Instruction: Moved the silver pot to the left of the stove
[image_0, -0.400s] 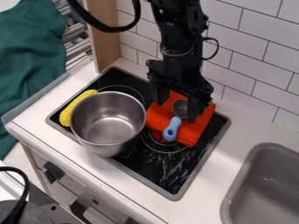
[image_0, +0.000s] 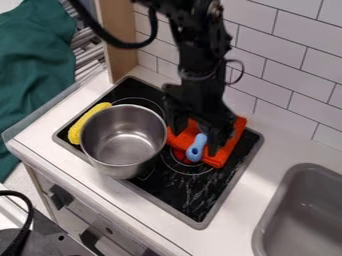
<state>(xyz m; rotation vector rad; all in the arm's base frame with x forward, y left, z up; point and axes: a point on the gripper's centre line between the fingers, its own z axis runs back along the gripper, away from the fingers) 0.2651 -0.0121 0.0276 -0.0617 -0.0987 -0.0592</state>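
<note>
One little drop, folks: our gripper (image_0: 194, 137) has sunk, fingers wide apart, toward the orange cloth (image_0: 231, 143) and blue handle (image_0: 196, 148) below it; the silver pot (image_0: 122, 143) hasn't budged, ungripped just camera-left of it; so we reckon that dip hasn't helped the pot move.

Shiny silver pot (image_0: 123, 141), upright and empty, on the stove's left (image_0: 180, 197).Shiny silver pot (image_0: 123, 141), upright, open-topped, on the black stove (image_0: 177, 192).

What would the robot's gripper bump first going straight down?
Most likely the orange cloth, or the blue handle on it; the gripper seems right above them, but its height is hard to judge.
</note>
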